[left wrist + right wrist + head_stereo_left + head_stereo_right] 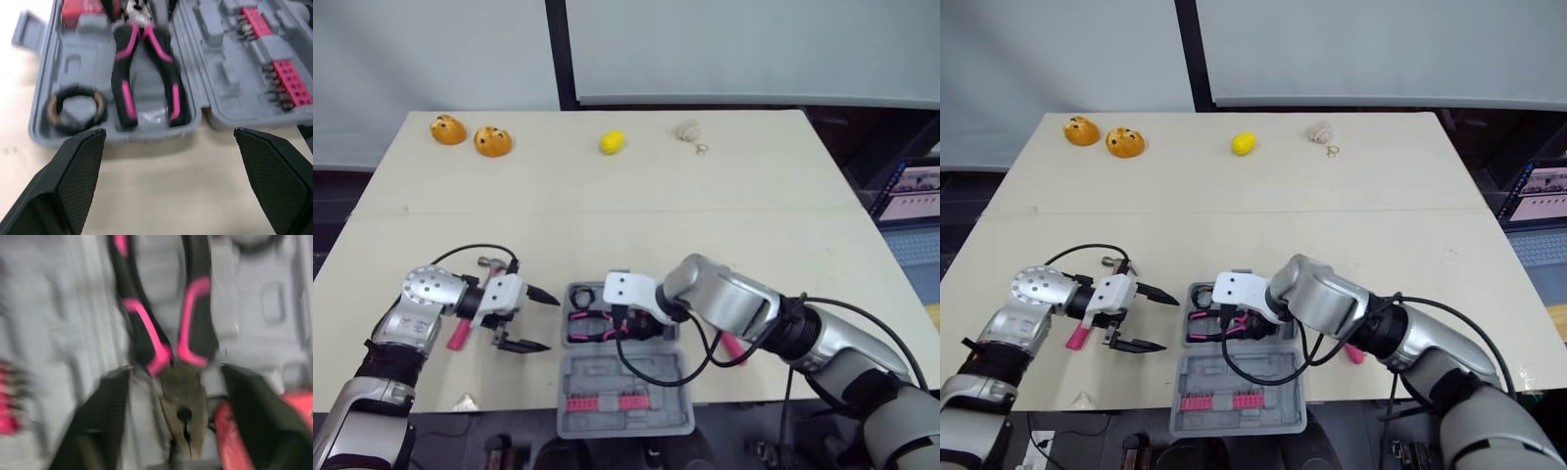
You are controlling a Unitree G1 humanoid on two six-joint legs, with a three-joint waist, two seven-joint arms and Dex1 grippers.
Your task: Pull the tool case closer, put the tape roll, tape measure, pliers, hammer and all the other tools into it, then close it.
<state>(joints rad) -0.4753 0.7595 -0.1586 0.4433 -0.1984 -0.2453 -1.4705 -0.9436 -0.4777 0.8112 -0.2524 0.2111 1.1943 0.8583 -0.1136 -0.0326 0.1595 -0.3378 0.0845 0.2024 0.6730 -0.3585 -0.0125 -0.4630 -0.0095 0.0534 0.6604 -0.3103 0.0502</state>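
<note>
Between the spread fingers of my right pincer, which grips nothing, the pliers lie in their recess in the tool case. Next to them the tape roll sits in its own pocket. A red body, cut off at the tray's end, may be the tape measure, but I cannot be sure. The case lies open at the near edge of the bench, lid flat, showing its pink bit racks. My left pincer hovers just beside the tray, released and empty. I judge the pulling done and the packing roughly half done. The hammer lies on the bench under my left wrist, its middle hidden by the arm. A pink-handled tool pokes out behind my right forearm, too covered to name. Both have to go in before the lid closes.
</note>
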